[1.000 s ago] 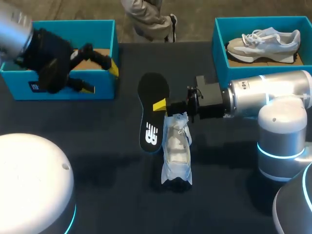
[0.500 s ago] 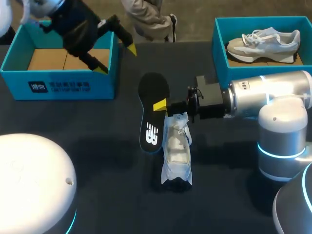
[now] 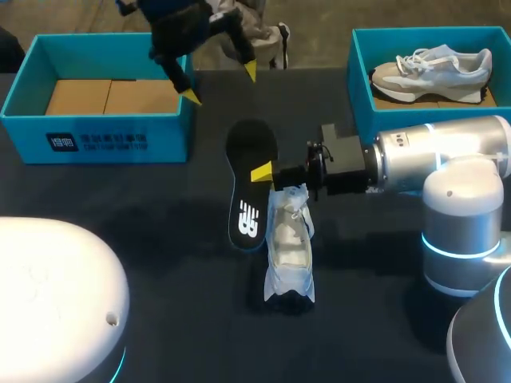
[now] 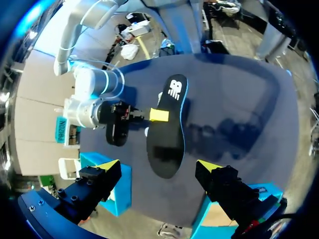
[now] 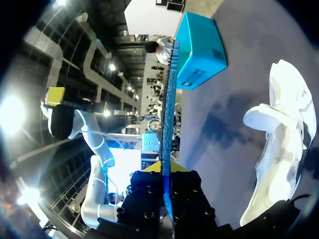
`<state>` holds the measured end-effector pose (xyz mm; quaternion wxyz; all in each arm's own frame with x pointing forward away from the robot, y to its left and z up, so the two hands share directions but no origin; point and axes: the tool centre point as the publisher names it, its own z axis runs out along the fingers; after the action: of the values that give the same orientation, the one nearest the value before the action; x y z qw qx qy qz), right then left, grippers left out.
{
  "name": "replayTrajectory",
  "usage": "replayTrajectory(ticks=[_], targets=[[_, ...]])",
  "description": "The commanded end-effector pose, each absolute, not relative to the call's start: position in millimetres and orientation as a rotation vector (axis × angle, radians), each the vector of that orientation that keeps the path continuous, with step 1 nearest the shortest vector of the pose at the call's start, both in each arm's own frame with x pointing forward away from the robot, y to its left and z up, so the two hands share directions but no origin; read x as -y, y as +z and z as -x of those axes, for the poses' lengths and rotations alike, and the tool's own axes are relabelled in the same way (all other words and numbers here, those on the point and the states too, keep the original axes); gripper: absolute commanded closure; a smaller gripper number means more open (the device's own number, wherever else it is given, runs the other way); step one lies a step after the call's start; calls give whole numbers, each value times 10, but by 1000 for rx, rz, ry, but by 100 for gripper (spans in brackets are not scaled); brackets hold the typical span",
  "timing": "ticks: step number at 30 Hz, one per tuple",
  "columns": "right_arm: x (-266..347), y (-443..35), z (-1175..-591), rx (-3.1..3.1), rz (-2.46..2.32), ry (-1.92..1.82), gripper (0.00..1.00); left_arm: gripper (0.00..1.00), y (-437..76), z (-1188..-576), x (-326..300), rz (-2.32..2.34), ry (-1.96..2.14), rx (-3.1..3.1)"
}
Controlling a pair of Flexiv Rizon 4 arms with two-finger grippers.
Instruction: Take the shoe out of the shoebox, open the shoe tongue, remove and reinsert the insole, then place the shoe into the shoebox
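Observation:
My right gripper [image 3: 262,171] is shut on the edge of the black insole [image 3: 249,183], which hangs just left of the pale shoe [image 3: 289,251] lying on the dark table. In the right wrist view the insole [image 5: 168,124] runs edge-on out of the gripper [image 5: 164,167], with the shoe [image 5: 279,144] beside it. My left gripper [image 3: 220,84] is open and empty, high over the table's far side by the right corner of the empty blue shoebox [image 3: 96,142]. Its wrist view looks down past the gripper [image 4: 158,167] onto the insole [image 4: 167,129] and the right gripper [image 4: 159,115].
A second blue box [image 3: 361,80] at the back right holds another grey and white shoe [image 3: 435,68]. My right arm's body [image 3: 447,159] lies across the table's right side. Two white domes [image 3: 56,295] stand at the front corners.
My left arm has swung up and to the right, from over the left shoebox to beyond its right corner, gripper still open. The right arm, insole and shoe have stayed put.

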<state>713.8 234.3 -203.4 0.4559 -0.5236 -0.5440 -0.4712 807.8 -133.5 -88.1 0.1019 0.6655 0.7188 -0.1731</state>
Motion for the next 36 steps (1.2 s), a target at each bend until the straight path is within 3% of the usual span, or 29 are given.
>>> replayTrajectory(ticks=[1,16,36], targets=[[-2365,-2037,-7132,1342,1295,-1163,100,0,-880,-8168,1473,-2219,-198,-2299],[-2365,-2037,-7132,1342,1295,-1163,100,0,-931,-8146,1626,-2290,-239,-2222],[-2365,-2037,-7132,1342,1295,-1163,100,0,-1221,-7892,899,-1819,-767,-1665]])
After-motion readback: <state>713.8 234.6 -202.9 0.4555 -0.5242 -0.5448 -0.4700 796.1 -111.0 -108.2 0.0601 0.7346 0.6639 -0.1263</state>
